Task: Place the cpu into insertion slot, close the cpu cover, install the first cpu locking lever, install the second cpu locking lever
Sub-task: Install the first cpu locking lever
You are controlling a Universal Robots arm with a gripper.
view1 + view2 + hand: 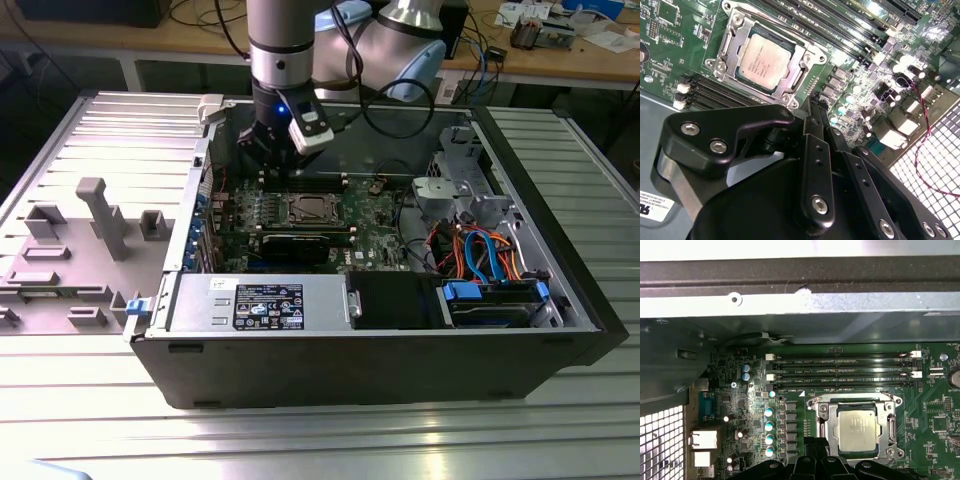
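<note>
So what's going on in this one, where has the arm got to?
One robot arm is working inside an open computer case. Its tool hovers just beside the insertion slot on the green motherboard, holding nothing. The cpu already sits in the slot, and the cpu cover lies closed flat around it, the chip showing through its window. Whether the locking levers are latched cannot be told.

We saw a silvery cpu (763, 61) framed by a grey metal cpu cover (805, 59) on a green motherboard (925, 410).
</note>
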